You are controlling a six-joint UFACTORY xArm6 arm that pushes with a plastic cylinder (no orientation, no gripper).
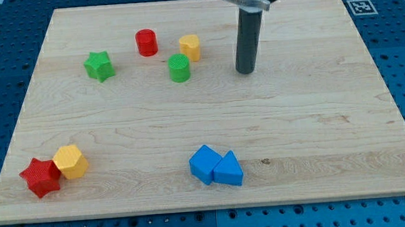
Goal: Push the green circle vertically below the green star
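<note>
Looking down, you see the rod upright, my tip (246, 72) on the surface (317, 120), grasping nothing, right of the green circle (179, 68); the green star (99, 65) sits farther left.

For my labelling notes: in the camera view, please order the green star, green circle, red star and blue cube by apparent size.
1. Blue cube and red star: alike, both nearer the view's bottom.
2. Green star.
3. Green circle, only slightly smaller, so unsure.
</note>
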